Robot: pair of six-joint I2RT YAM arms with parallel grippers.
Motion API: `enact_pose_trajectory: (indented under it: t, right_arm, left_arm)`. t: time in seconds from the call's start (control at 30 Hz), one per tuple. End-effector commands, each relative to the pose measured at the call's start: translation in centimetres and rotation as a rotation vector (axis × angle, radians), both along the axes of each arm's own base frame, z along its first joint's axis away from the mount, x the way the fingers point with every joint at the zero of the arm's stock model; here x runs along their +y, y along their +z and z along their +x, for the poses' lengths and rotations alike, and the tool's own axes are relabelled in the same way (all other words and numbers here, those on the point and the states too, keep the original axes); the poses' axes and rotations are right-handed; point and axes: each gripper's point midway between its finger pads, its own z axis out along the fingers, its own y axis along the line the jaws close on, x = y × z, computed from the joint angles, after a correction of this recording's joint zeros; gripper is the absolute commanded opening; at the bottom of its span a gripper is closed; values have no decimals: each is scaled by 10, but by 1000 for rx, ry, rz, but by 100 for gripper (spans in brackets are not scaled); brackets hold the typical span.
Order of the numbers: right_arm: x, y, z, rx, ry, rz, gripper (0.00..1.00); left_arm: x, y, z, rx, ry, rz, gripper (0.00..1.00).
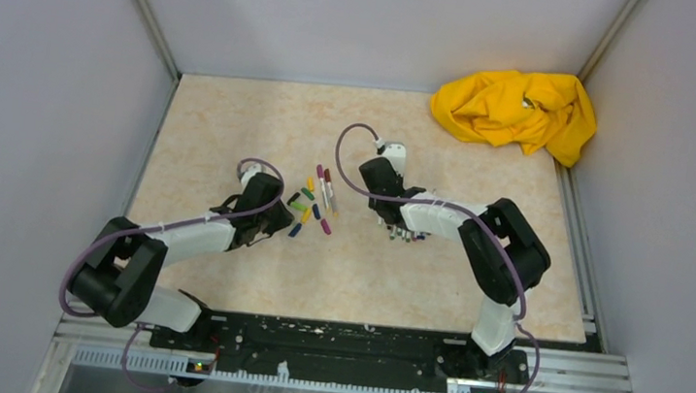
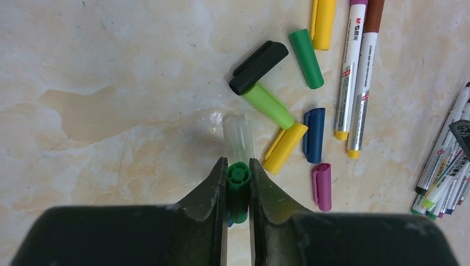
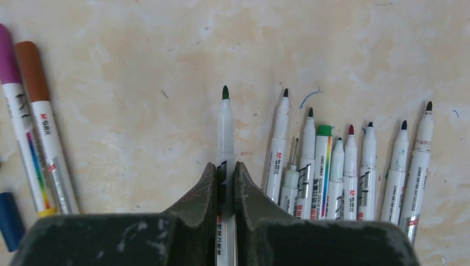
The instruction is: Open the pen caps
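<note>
Your left tool clenches one green cap. Your right tool clamps one uncapped green-tipped pen. Loose caps lie beside two capped pens on your bench.

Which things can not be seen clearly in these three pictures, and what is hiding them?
Left wrist view: the lower part of the stubby green plastic cap is hidden inside the left claw.
Right wrist view: the rear end of the thin white pen with a dark green tip is hidden by the right claw.
Top view: the small coloured plastic caps are too small to count.
</note>
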Motion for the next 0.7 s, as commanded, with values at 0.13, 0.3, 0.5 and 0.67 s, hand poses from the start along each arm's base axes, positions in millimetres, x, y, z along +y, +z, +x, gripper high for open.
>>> enact_pose_trajectory:
  t: [0.13,0.3,0.5,0.67]
  right_arm:
    - [-14,0,17,-16,-46,-65,9]
    - [-20,-7,17,0,-50,-86,17]
    - [-21,-3,18,-12,-40,-87,28]
    - [-17,11,21,-41,-16,-76,31]
  left_arm:
    - [5,-5,-6,14,14,16,22]
    - [6,-5,-7,13,16,13,28]
    - [4,-7,-8,20,12,7,32]
    - [4,-7,-9,19,12,2,33]
